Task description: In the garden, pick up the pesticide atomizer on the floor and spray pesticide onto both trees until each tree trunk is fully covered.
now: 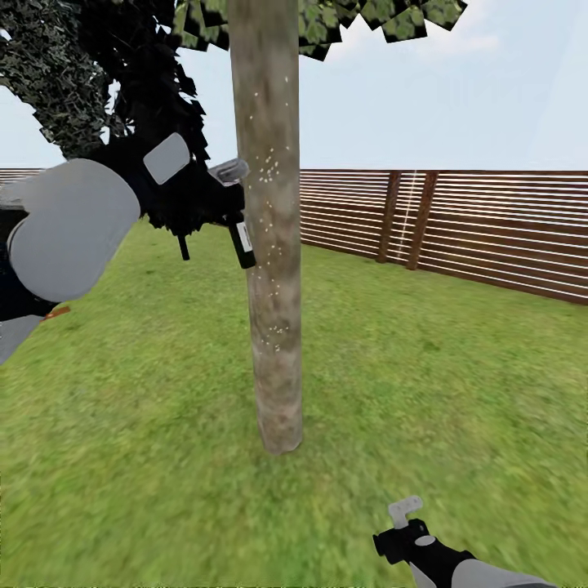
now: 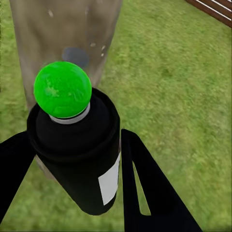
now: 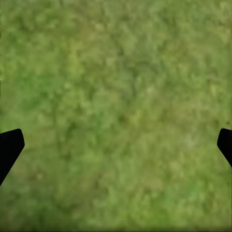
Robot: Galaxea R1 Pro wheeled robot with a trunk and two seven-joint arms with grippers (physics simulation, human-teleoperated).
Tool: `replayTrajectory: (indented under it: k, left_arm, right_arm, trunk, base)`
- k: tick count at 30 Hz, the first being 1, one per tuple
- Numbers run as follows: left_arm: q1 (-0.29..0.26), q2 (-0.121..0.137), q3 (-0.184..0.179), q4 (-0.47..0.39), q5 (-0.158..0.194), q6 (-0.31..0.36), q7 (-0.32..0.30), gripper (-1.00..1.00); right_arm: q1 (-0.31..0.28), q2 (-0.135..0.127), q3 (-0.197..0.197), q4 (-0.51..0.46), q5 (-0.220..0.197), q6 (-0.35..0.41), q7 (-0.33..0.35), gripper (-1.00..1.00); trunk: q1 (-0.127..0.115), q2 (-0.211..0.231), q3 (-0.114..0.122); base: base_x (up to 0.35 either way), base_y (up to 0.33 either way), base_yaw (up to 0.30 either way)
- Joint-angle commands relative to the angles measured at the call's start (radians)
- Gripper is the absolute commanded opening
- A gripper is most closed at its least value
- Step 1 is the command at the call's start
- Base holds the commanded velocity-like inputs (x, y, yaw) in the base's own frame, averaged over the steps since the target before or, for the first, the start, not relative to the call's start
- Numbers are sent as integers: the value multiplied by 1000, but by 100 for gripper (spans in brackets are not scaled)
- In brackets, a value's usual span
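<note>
Beside the tree trunk (image 1: 268, 220), raised at left: left pincer (image 1: 214, 214) clamped on the pesticide atomizer (image 1: 240, 238), black body hanging roughly upright with a slight tilt, green round end (image 1: 229, 171) up top, the bark just beside it. Seen in the left wrist view, black fingers (image 2: 145, 183) flanking the bottle (image 2: 82, 154), white label (image 2: 110, 181) to one side, bright green round end (image 2: 63, 89) facing the camera, trunk (image 2: 63, 34) close behind. White pesticide specks (image 1: 266, 171) scattered down the bark. Low at right over the lawn (image 1: 425, 359), right pincer (image 1: 404, 527) spread wide and holding nothing, fingertips (image 3: 9, 147) at the frame edges above bare grass. Open lawn around the trunk, bounded by a wooden slat fence (image 1: 457, 224) at right rear; dark foliage (image 1: 98, 73) crowding upper left.
</note>
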Motion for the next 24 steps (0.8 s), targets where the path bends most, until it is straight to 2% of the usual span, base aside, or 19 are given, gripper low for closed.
replayTrajectory:
  k: [1,4,7,10,12,15,21,24]
  left_arm:
    - [2,-3,0,0,0,0,0,-100]
    - [36,-45,-2,0,-7,-1,0,-100]
    - [62,-60,-2,0,-60,-7,-1,-100]
    - [67,-67,-3,0,-74,-9,-16,-100]
    - [68,-71,-4,0,-77,-10,-68,-100]
    - [68,-71,-5,-6,-78,-10,-101,-100]
    - [68,-68,-4,-135,-77,-14,-109,-100]
    - [68,-68,-5,-168,-77,-11,-111,-100]
  right_arm:
    - [0,0,0,0,0,0,0,100]
    - [0,0,0,0,0,0,0,100]
    - [0,0,0,0,0,0,0,100]
    - [0,0,0,0,0,0,0,100]
    - [0,0,0,0,0,0,0,100]
    - [0,0,0,0,0,0,0,100]
    - [0,0,0,0,0,0,0,100]
    - [0,0,0,0,0,0,0,100]
  trunk:
    - [0,0,0]
    - [0,0,0]
    - [0,0,0]
    - [0,0,0]
    - [0,0,0]
    - [0,0,0]
    - [0,0,0]
    - [0,0,0]
  base:
    - [-30,0,0]
    - [-9,0,0]
    - [-1,0,0]
    - [0,0,0]
    - [0,0,0]
    - [0,0,0]
    - [0,0,0]
    - [0,0,0]
